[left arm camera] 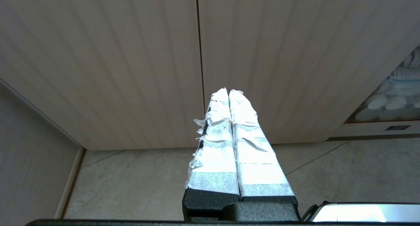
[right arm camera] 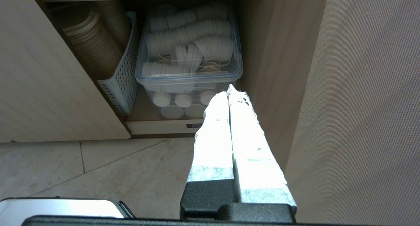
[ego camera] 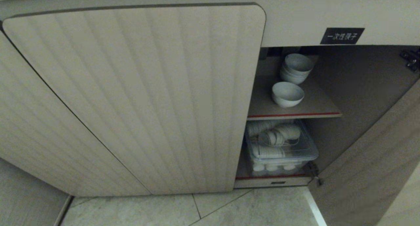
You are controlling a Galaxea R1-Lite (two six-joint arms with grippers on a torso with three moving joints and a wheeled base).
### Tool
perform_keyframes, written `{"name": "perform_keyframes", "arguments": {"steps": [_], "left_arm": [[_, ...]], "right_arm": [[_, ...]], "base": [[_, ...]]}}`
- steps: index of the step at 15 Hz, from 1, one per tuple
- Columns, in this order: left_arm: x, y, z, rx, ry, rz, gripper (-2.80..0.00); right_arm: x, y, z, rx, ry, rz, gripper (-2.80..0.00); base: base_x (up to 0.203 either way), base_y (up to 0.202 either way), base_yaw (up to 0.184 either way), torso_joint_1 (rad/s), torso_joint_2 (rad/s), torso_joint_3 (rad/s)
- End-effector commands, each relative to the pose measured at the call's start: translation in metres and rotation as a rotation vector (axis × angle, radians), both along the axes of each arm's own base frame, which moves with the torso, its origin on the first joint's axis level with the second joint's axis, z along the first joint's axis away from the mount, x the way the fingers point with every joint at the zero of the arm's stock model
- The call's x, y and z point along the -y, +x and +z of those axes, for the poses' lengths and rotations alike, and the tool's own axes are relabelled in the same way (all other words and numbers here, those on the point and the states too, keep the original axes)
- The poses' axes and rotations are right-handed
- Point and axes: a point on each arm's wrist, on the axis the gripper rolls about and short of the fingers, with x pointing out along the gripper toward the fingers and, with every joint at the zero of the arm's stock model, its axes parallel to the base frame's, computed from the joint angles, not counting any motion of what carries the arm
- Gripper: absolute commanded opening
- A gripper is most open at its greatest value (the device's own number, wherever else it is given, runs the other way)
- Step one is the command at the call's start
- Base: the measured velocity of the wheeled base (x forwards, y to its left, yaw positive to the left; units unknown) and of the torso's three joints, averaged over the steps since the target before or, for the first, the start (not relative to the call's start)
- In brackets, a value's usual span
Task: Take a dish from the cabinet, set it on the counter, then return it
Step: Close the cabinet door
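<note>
Dish point(ego camera: 287, 94) sitting on cabinet point(ego camera: 137, 98) upper shelf point(ego camera: 315, 105), before bowl stack point(ego camera: 296, 68). Left gripper point(left arm camera: 228, 92) and right gripper point(right arm camera: 229, 89) fingers clenched, grasping nothing, hanging low.

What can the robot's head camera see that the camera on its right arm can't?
Only the head view shows the upper shelf with the single white bowl, the stack of bowls behind it, and the black label.

Only the right wrist view shows the right gripper, shut and empty, low near the floor, plus a perforated basket of brownish stacked items.

Both show the clear lidded box of white cups on the bottom shelf, and the tiled floor.
</note>
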Motion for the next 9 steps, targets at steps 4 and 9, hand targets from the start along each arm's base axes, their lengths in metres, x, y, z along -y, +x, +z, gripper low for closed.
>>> {"name": "perform_keyframes", "arguments": {"steps": [4, 9], "left_arm": [[0.0000, 0.0000, 0.0000, 0.001, -0.001, 0.000, -2.80], [0.0000, 0.0000, 0.0000, 0.001, -0.001, 0.000, -2.80]], "right_arm": [[0.0000, 0.0001, 0.0001, -0.002, -0.008, 0.002, -2.80], [0.0000, 0.0001, -0.0001, -0.003, -0.005, 0.000, -2.80]], "base": [[0.000, 0.000, 0.000, 0.000, 0.00, 0.000], [0.000, 0.000, 0.000, 0.000, 0.00, 0.000]]}}
